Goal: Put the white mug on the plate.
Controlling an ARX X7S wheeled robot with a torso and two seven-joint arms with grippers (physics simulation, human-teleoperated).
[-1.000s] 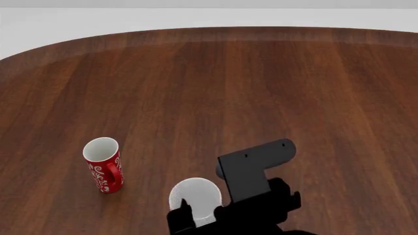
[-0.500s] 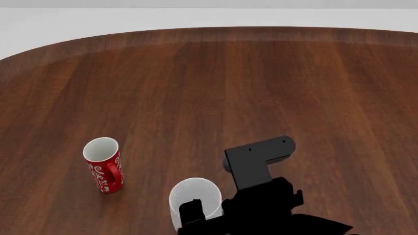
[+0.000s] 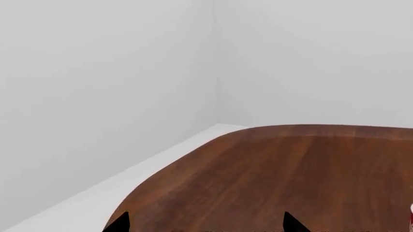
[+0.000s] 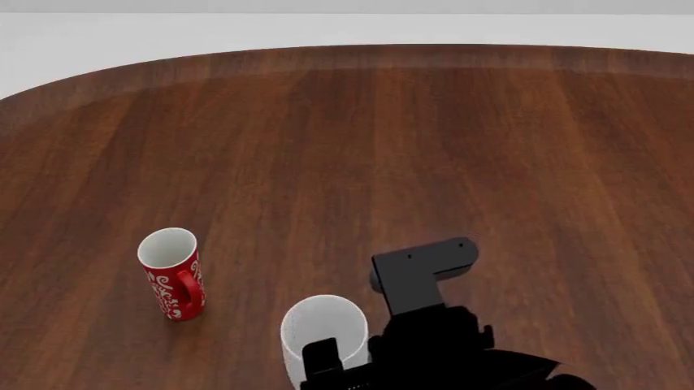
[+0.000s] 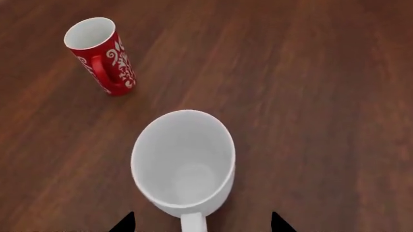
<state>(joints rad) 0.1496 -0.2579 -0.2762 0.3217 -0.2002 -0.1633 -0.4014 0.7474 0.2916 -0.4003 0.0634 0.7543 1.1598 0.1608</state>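
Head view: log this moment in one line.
right gripper open at near right side of white mug | mug upright, ungrasped | red mug aside | plate unseen

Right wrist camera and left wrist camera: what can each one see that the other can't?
Only the right wrist view shows the plain white tall mug, its handle toward the camera, and the whole red mug with white swirls, both upright. Only the left wrist view shows grey walls meeting in a corner and the table's curved edge. Both show the dark wooden table and two black jaw tips set apart.
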